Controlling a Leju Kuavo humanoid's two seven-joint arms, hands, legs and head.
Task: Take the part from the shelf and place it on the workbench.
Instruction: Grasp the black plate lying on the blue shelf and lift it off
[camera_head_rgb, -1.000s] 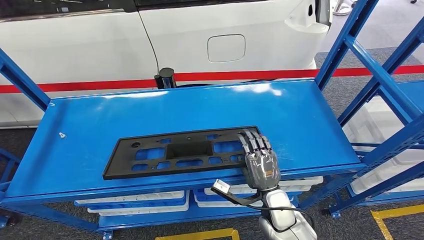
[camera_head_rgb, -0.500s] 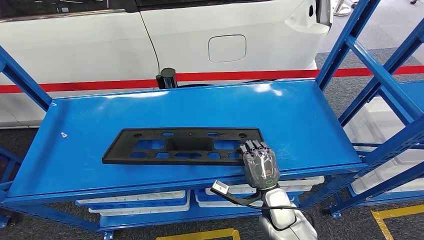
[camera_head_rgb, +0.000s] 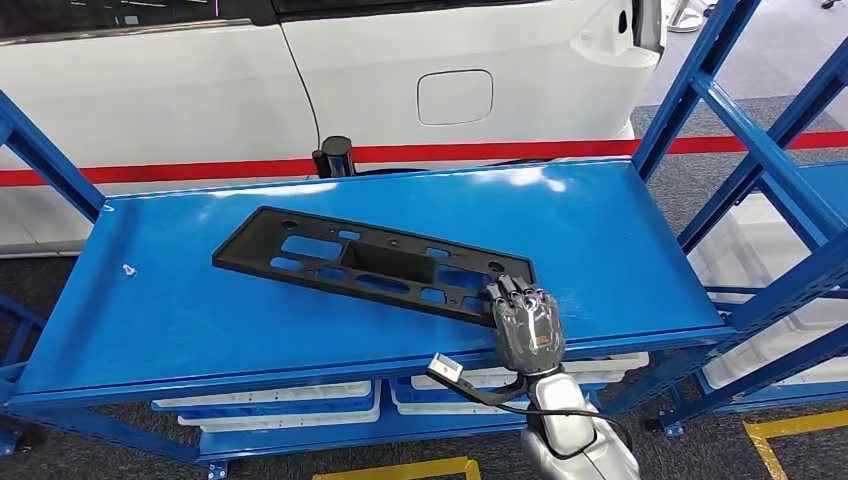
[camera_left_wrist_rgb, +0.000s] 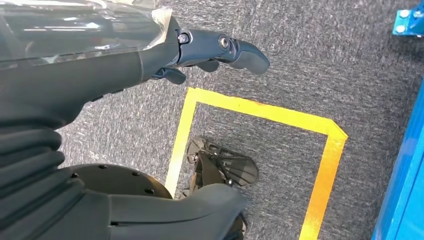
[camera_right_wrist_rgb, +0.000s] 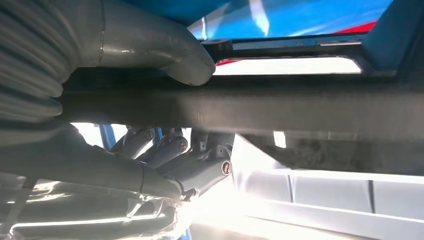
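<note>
Shelf-edge (camera_head_rgb: 300, 365) right hand (camera_head_rgb: 527, 330) clamping part (camera_head_rgb: 370, 263)

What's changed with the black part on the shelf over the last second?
The right hand stayed near the shelf's front edge and closed on the black part's near right end, thumb on one side, fingers on the other. The part's far left end swung away, so it now lies diagonally. The left hand hangs over the floor.

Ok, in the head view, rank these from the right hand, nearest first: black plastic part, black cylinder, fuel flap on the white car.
1. Black plastic part, gripped by the right hand.
2. Black cylinder, behind the shelf, toward the left.
3. Fuel flap on the white car, beyond the shelf.
</note>
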